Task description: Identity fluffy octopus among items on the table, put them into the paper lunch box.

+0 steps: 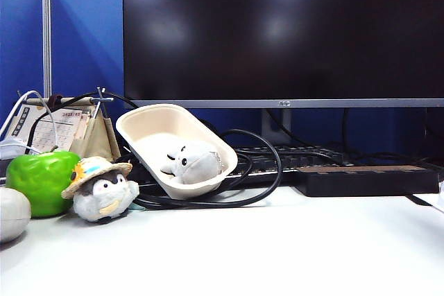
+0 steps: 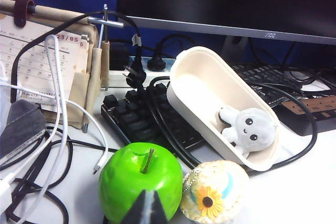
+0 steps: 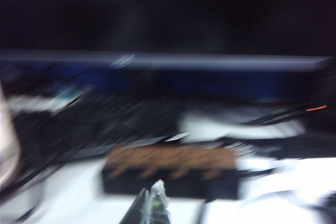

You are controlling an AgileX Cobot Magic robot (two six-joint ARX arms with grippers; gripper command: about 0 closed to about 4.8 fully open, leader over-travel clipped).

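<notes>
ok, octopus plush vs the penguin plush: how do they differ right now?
The fluffy octopus lies inside the tilted paper lunch box; the penguin plush stands on the table beside the green apple. The octopus is bare-headed and pale grey; the penguin wears a straw hat with a sunflower and has darker grey sides. Both are small, soft toys with black eyes.

Pale grey fluffy octopus (image 1: pixel 193 163) lies inside the tilted cream paper lunch box (image 1: pixel 149 124).

dark monitor (image 1: pixel 277 32), blue partition wall (image 1: pixel 83 39), white desk (image 1: pixel 277 254)
</notes>
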